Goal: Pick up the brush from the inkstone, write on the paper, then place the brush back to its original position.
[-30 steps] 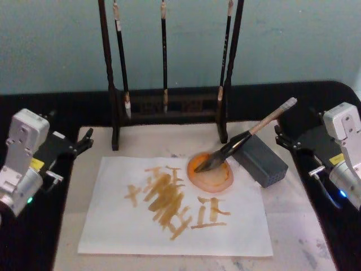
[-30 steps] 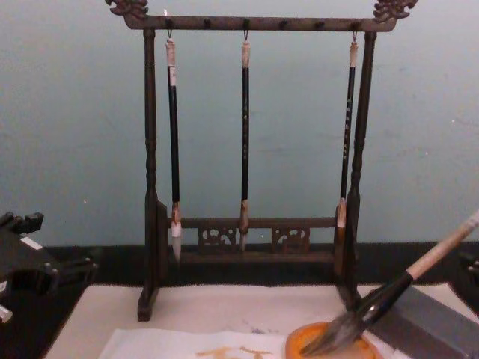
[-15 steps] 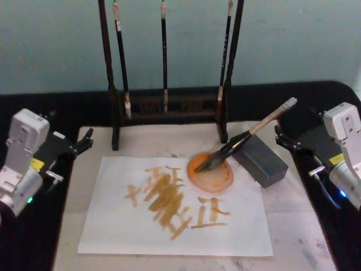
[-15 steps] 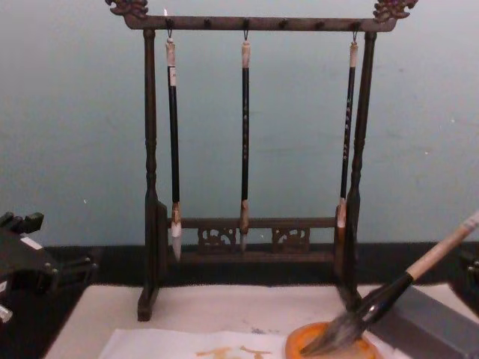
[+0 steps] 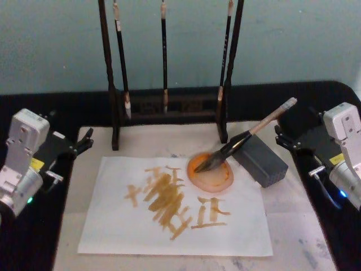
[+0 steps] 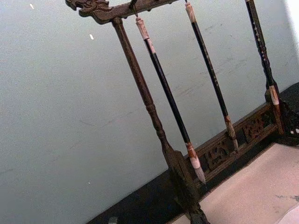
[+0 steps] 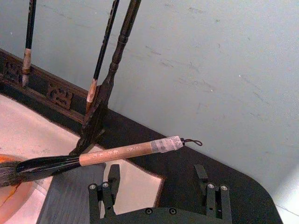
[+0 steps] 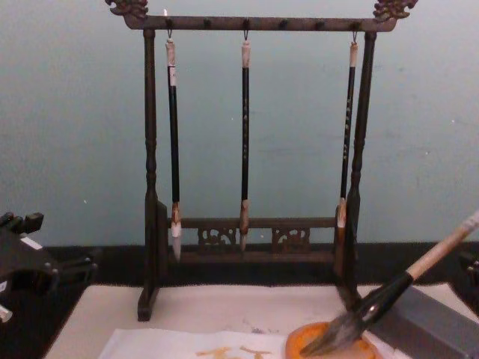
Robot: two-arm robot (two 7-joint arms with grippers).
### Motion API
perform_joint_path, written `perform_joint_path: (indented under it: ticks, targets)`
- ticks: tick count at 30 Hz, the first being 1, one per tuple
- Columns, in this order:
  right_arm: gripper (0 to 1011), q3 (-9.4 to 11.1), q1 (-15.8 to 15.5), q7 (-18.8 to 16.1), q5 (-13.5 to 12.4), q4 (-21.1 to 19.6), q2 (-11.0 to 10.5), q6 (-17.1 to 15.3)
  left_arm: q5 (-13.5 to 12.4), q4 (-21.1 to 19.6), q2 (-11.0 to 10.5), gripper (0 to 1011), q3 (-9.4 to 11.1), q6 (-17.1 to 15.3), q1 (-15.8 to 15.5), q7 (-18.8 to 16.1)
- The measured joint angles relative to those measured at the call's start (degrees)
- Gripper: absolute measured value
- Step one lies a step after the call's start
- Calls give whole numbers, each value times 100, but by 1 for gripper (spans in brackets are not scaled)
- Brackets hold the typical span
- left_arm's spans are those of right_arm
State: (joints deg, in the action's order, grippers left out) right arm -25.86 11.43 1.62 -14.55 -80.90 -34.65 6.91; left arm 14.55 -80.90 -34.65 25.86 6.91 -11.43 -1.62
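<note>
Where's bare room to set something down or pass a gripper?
Bare mat lies right of the paper, nearer than the grey block; a strip runs between paper and rack. Crowded where the brush leans on the block into the orange dish. Left gripper and right gripper flank the mat.

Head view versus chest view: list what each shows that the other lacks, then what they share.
Head view: the paper as a whole sheet with its orange strokes, on the felt mat. Chest view: the rack's carved top bar where the thin brushes hang. Both: the brush, bristles in the orange dish, handle on the grey block; left gripper parked left.
</note>
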Motion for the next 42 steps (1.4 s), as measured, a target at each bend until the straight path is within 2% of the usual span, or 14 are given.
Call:
perform_joint_path:
  ticks: [42]
  targets:
    - [1000, 0, 0, 0, 0, 0, 0, 0, 0, 0, 0, 1010, 0, 0, 0, 0]
